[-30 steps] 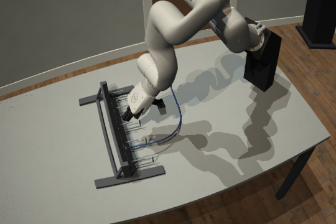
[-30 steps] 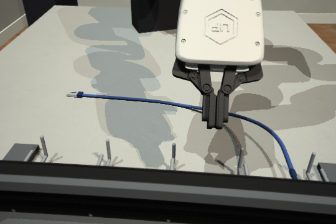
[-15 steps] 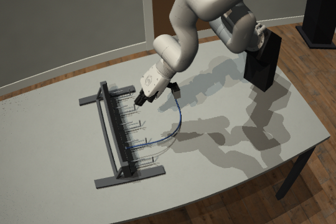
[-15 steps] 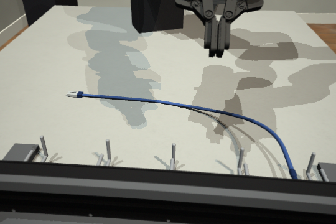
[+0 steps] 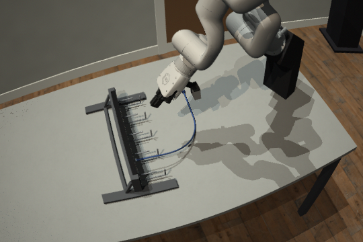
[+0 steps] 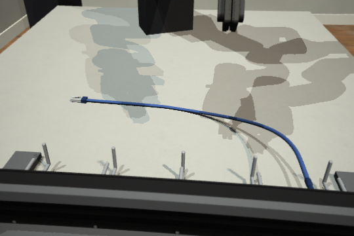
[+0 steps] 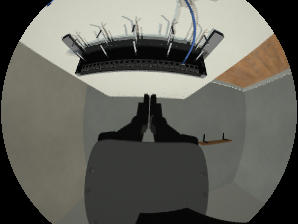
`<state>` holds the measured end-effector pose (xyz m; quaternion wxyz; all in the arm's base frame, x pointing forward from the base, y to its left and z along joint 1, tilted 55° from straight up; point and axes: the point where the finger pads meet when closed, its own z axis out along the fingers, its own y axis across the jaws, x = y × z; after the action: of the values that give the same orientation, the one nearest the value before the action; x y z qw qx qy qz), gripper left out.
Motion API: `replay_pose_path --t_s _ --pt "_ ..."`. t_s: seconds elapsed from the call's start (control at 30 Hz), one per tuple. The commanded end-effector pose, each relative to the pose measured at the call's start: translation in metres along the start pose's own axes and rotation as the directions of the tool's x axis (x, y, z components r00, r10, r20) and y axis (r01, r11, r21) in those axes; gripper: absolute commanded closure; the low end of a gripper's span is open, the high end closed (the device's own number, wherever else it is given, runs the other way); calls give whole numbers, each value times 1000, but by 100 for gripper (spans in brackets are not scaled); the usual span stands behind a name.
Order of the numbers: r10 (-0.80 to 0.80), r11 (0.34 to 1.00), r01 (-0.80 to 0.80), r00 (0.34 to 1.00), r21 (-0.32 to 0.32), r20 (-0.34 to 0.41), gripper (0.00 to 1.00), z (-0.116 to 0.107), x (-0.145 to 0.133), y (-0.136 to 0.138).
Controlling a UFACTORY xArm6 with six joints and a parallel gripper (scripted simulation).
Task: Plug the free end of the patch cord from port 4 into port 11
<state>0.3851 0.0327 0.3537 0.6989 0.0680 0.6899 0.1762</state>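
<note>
Hand (image 5: 154, 104) (image 6: 230, 29) (image 7: 149, 101) is closed, nothing in it, up in the air. In the top view the plug is hidden under the hand's body; the cord (image 5: 195, 124) (image 6: 164, 106) (image 7: 194, 30) comes out at approx. 2 o'clock from the fingertips. In the ext. view the plug (image 6: 77, 99) shows on the worktop (image 5: 67, 157) (image 6: 49, 68) (image 7: 60, 25), free, at abt. 8 o'clock from the hand. Its long axis runs nearly 9-to-3 there, nose at 9, so roughly parallel w/ the rack (image 5: 125, 130) (image 6: 177, 196) (image 7: 140, 54). Port 11 needs it nose-on, so prob. a quarter turn or so after the grasp. Next: open, get over the plug, fingers astride that axis. Latch side: can't tell for sure.
</note>
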Motion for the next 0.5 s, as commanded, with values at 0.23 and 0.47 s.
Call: replay_pose_path --t_s 0.23,0.47 --pt "0 1000 0 1000 -1 2 100 0 -1 -20" --pt "0 1000 0 1000 -1 2 100 0 -1 -42"
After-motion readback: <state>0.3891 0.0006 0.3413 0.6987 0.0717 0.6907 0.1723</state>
